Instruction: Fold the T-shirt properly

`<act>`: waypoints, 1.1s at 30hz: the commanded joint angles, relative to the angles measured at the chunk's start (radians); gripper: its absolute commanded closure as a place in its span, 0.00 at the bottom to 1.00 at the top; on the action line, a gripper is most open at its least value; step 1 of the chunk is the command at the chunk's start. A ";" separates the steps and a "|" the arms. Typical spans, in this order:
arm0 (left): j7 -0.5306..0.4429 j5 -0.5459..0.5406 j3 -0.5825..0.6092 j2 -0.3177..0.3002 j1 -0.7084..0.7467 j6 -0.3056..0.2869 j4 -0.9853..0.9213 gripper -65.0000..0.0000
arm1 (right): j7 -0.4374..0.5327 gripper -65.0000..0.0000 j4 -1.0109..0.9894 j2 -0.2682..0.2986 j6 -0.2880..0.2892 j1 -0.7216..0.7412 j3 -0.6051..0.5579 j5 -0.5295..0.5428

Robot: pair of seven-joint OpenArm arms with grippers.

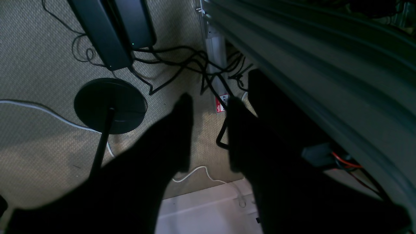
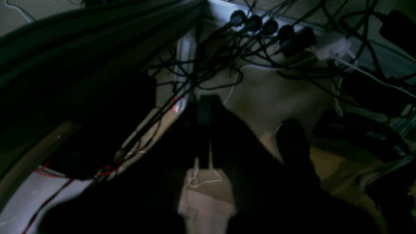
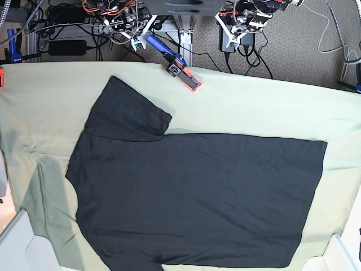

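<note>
Both sets of fingers hang spread off the desk's [image 3: 338, 101] back edge: left gripper [image 1: 208, 130], right gripper [image 2: 247, 130]. The T-shirt [image 3: 197, 197] lies well forward of them, long axis across; neither arm's obviously nearer.

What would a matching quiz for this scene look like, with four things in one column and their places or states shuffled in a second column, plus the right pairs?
Things
1. plain black short-sleeved T-shirt
2. pale green cloth
3. blue-handled tool with an orange end
4. left gripper

Places or states
A. at the table's far edge
B. open over the carpeted floor, holding nothing
C. spread flat, one sleeve pointing to the far side
D. covers the tabletop under the garment

Pairs: 1-C, 2-D, 3-A, 4-B
</note>
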 commanded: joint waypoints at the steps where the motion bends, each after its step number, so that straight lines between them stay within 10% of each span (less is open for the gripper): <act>1: 0.000 -0.002 -0.001 -0.001 -0.002 -0.027 0.007 0.75 | 0.009 1.00 0.010 0.003 -0.045 0.003 0.003 0.001; 33: -0.011 -0.002 -0.001 -0.016 0.002 -0.037 0.007 0.75 | 0.008 1.00 0.029 0.006 -0.044 0.002 0.003 0.057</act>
